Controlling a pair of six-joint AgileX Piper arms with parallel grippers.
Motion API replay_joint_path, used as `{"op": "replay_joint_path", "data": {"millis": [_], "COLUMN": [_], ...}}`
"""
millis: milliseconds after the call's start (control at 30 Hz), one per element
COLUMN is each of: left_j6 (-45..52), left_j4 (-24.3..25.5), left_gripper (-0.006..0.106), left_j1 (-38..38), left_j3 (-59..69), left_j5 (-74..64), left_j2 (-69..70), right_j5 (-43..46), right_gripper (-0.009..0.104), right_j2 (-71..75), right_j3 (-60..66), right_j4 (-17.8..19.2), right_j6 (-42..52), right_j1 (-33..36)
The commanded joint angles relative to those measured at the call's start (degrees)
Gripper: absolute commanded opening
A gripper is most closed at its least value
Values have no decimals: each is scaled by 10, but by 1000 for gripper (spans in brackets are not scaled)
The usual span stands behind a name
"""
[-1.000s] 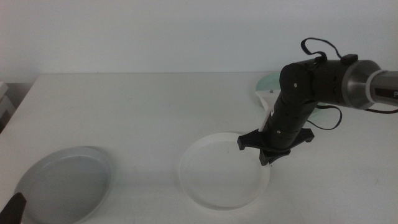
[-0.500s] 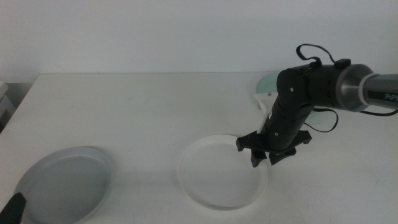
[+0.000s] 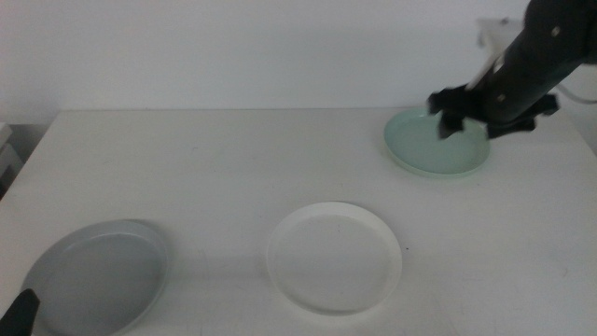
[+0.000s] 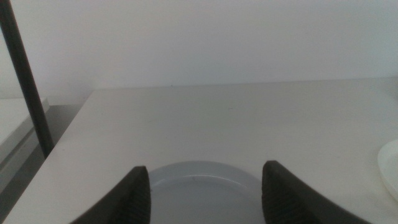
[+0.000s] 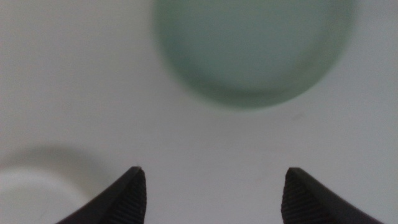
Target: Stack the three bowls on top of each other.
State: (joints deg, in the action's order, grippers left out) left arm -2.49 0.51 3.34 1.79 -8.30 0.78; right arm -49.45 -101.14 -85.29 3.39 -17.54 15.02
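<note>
The white bowl [image 3: 334, 257] sits at the middle front of the table. The pale mint green bowl [image 3: 438, 142] lies at the back right. The light grey bowl [image 3: 93, 277] lies at the front left. My right gripper [image 3: 485, 117] hovers, blurred by motion, over the green bowl's right side, jaws open and empty. In the right wrist view its jaws [image 5: 211, 186] stand wide apart, with the green bowl [image 5: 255, 50] beyond them and the white bowl [image 5: 25, 193] off to one side. My left gripper [image 3: 20, 313] waits at the bottom left, open [image 4: 205, 186] over the grey bowl [image 4: 205, 196].
The white table [image 3: 233, 159] runs to a white wall at the back. A dark post [image 4: 25, 81] stands off the table's left edge. The white bowl's rim [image 4: 392, 171] shows at the edge of the left wrist view.
My right gripper has lifted away from the white bowl's right rim and swung back and right, over the green bowl. The white bowl stays in place. The left arm has not moved.
</note>
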Motion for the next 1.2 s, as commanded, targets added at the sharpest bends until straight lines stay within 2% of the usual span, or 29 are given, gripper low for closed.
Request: {"op": "replay_joint_path", "data": {"millis": [0,167,367,633,800,1000,1167], "left_j6": [-6,-6,-6,-6,-6,-6,-6], "left_j4": [-5,-5,-5,-5,-5,-5,-5], "left_gripper": [61,61,61,61,61,61,61], "left_j1": [3,3,3,3,3,3,3], "left_j3": [-3,-3,-3,-3,-3,-3,-3], "left_j5": [46,46,46,46,46,46,46], "left_j2": [8,8,8,8,8,8,8], "right_j5": [5,-14,-9,-6,3,19,23], "right_gripper": [56,56,56,56,52,33,8], "right_j2": [4,-72,-186,-306,-340,-351,-352], "right_j3": [-51,-138,-250,-381,-393,-393,-393], "right_j4": [19,18,17,12,-13,-13,-12], "right_j6": [6,27,46,53,53,53,55], "right_j1": [-36,-95,-132,-143,-143,-143,-143]}}
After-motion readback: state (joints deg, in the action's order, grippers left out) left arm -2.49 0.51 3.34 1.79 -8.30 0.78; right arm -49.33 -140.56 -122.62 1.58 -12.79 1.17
